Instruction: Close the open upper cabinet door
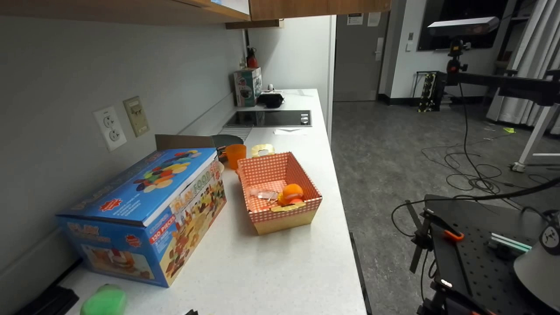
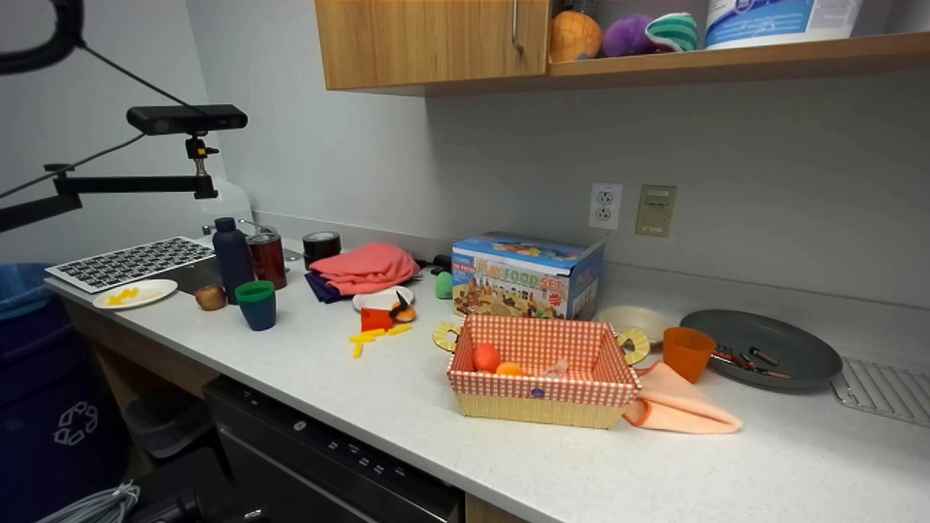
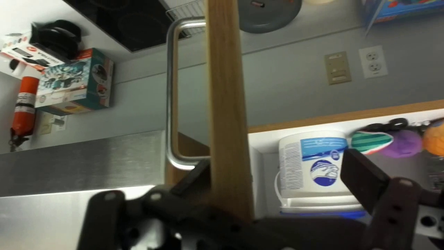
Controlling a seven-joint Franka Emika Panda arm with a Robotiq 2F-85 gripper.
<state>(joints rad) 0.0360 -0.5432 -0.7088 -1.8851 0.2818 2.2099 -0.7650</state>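
In the wrist view, at the far left, a red fire extinguisher (image 3: pixel 23 107) is seen near a printed box (image 3: pixel 97 80), and farther right part of a black cooktop (image 3: pixel 131 24) is shown. Next, a metal handle (image 3: pixel 170 97) is seen fixed to the upper cabinet door (image 3: pixel 227 104). The door is viewed edge-on, swung outward, and its edge is seen between the widely parted fingers of the hand (image 3: pixel 277 163). The wood lies just beside the finger at the left of that view; whether contact is made there cannot be told for certain, the area being dark and blurred. To the right of the door a shelf (image 3: pixel 347 117) is exposed, on which a white bucket (image 3: pixel 312 173), a striped toy (image 3: pixel 371 141), a purple toy (image 3: pixel 404 143) and an orange toy (image 3: pixel 434 139) are seen.

In an exterior view, the underside of the cabinet (image 1: pixel 131 11) is shown at the upper left, and to its right the lower part of the door (image 1: pixel 319 8) is seen jutting out at the top of the view.

In an exterior view, on the counter (image 2: pixel 785 472), a plate (image 2: pixel 156 290) with yellow pieces (image 2: pixel 123 294) is set at the left, followed by a blue bottle (image 2: pixel 232 265), a red tumbler (image 2: pixel 269 260) and a pink cloth (image 2: pixel 370 266). A colourful box (image 2: pixel 508 283) is seen behind a checked basket (image 2: pixel 538 410), in which a red piece (image 2: pixel 486 357) and an orange piece (image 2: pixel 510 369) are contained. At the right of the basket, a peach cloth (image 2: pixel 690 414), an orange cup (image 2: pixel 686 354) and a grey pan (image 2: pixel 799 341) are seen.
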